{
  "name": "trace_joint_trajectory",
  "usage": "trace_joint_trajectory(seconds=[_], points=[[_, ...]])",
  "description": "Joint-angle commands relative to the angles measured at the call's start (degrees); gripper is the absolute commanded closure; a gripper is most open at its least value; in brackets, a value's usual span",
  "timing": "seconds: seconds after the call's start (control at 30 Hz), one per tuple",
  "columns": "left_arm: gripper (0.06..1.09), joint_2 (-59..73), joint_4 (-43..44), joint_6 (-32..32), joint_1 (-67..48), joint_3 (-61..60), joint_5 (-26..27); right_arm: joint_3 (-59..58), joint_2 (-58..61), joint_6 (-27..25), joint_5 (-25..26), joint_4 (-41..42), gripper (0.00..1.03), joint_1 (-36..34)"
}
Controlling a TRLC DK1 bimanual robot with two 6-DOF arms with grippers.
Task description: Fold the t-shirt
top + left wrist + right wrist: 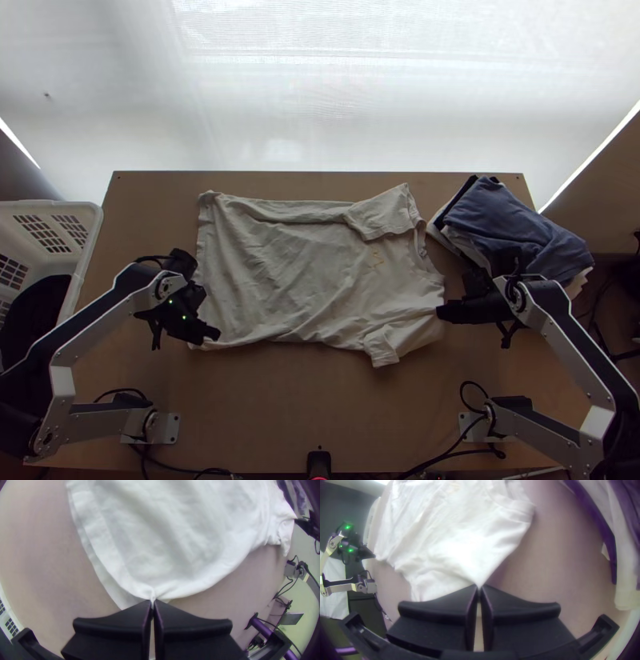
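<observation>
T-shirt [312, 276] spread on counter [280, 408]. Your L fingers [130, 623] pinch hem corner; R fingers [456, 605] gripping shoulder, prob. nr collar (glare). Reads as 1st lengthwise fold. Next: lift both tog., carry near edge to far side.

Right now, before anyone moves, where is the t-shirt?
In the top view, the t-shirt lies spread across the middle of the table, pinched by the left gripper and the right gripper, just left of the clothes pile.

wrinkled matt cloth t-shirt [296, 276]; smooth wooden table [264, 408]; plastic basket [90, 244]
</observation>
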Motion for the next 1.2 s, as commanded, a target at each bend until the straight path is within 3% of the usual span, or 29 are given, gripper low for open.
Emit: trace_joint_trajectory(seconds=[0.0,0.13,0.4,0.7,0.93,1.17], points=[[1.05,-1.25,0.59,-2.05,11.64,7.83,9.93,2.63,-4.98,0.13,0.06,-0.44,1.00,-0.41],[1.05,-1.95,-1.43,-3.46,18.40,15.39,15.29,6.94,-9.99,0.75,0.06,-0.44,1.00,-0.59],[1.05,-1.69,-1.34,-7.68,21.57,21.10,17.49,14.85,-12.63,2.94,0.06,4.13,1.00,0.38],[1.05,5.43,2.17,-17.08,22.97,32.96,18.63,25.57,-1.21,5.58,0.32,12.30,1.00,1.52],[1.05,14.74,5.07,-26.84,23.59,53.62,18.63,42.36,10.75,6.37,1.20,14.94,1.00,1.43],[1.05,28.46,6.65,-37.30,25.70,82.97,18.63,63.28,22.00,7.78,3.22,15.73,1.00,0.82]])
